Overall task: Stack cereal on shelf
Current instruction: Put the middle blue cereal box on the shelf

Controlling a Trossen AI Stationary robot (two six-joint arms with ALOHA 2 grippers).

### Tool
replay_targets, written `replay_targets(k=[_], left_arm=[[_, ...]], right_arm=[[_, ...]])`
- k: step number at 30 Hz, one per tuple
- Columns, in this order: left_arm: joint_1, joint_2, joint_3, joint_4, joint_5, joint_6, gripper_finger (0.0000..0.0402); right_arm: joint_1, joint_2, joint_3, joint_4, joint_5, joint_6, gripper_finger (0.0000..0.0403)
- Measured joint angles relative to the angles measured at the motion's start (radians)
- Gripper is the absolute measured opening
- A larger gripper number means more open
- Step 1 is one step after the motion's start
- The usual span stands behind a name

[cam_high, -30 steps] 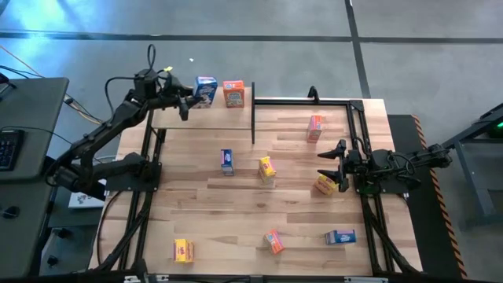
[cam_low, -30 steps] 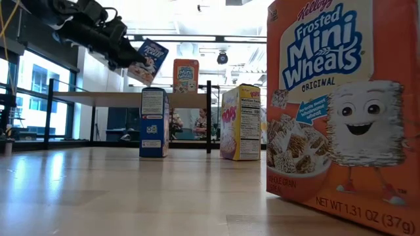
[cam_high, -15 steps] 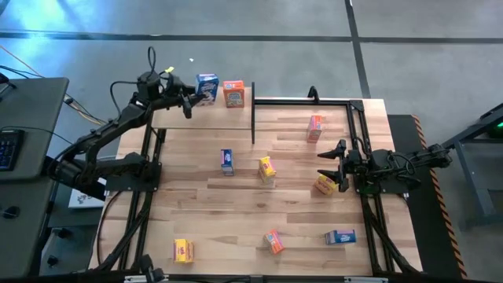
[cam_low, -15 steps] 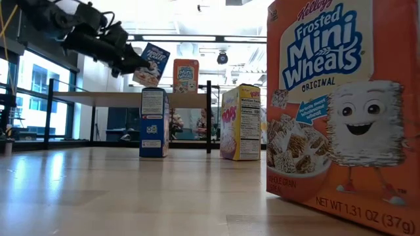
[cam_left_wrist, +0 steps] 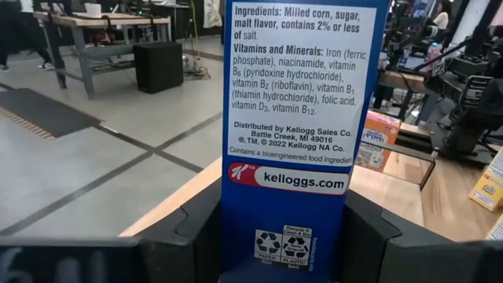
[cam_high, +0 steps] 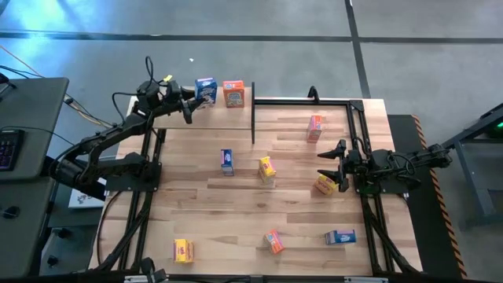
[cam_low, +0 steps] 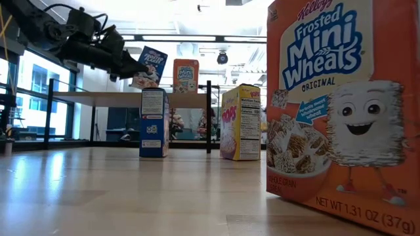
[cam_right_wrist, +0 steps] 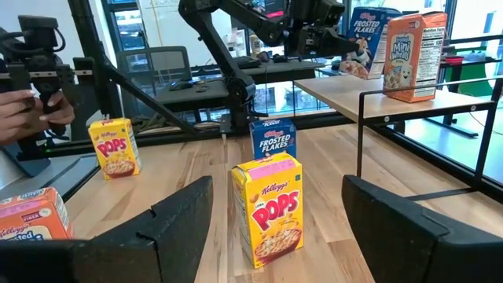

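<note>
Left arm parking a blue box on the shelf, right arm just chilling

The left gripper [cam_high: 191, 100] had its jaws clamped on a blue Frosted Flakes box [cam_high: 206, 90], holding it tilted right over the shelf [cam_high: 212, 118], just beside the orange Mini-Wheats box [cam_high: 233, 93] that stood upright there. Couldn't tell if the blue one was touching the plank. The right gripper [cam_high: 328, 166] hovered over the right side of the worktop [cam_high: 236, 224] with jaws spread wide and nothing in them, a yellow Pops box [cam_right_wrist: 267, 208] right in front of it. The other boxes were scattered on the worktop: another blue one [cam_high: 227, 161], a yellow one [cam_high: 267, 168], an orange one [cam_high: 314, 128], plus three near the front edge.
</note>
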Motion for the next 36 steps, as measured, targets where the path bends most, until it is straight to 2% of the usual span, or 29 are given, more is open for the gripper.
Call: replay_targets(k=[8,29,36], left_arm=[[-0.001,0.009,0.000,0.009,0.000,0.025,0.0168],[-0.006,0.157,0.001,0.142,-0.012,0.000,0.0168],[-0.006,0.162,0.000,0.127,-0.019,-0.011,0.0197]], right_arm=[[0.000,0.000,0.000,0.000,0.000,0.000,0.0274],[0.000,0.000,0.000,0.000,0.000,0.000,0.0274],[0.000,0.000,0.000,0.000,0.000,0.000,0.0274]])
